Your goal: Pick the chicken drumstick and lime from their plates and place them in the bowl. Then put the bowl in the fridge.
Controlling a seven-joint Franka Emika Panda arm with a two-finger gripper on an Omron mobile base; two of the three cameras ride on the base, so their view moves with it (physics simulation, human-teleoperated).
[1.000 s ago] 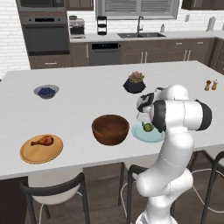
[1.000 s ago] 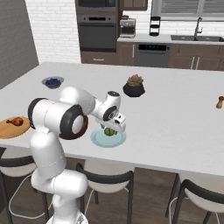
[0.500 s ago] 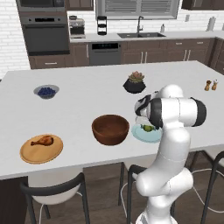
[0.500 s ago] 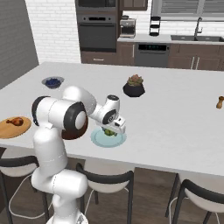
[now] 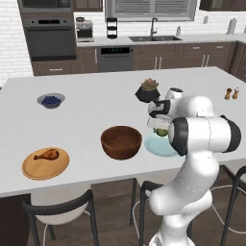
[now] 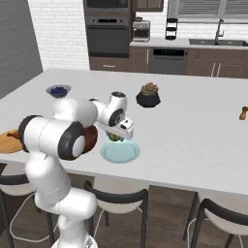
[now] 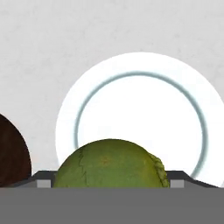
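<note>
Claw (image 5: 162, 130) holding the lime (image 5: 162, 132) above the pale plate (image 5: 154, 145).
Left base view: bowl (image 5: 121, 141) just left of the claw, drumstick (image 5: 47, 154) far left. Right base view: claw (image 6: 115, 137) closed on lime (image 6: 115, 137), plate (image 6: 121, 152) below. Hand view: lime (image 7: 110, 164) between the fingers, plate (image 7: 140, 113) beyond.

White kitchen island counter (image 5: 91, 115) carrying: reddish-brown wooden bowl (image 5: 121, 141), tan wooden plate (image 5: 45, 164), pale blue-green plate (image 6: 120, 151), grey blueberry bowl (image 5: 51, 100), black plant pot (image 5: 147, 91), two shakers (image 5: 231, 93).
</note>
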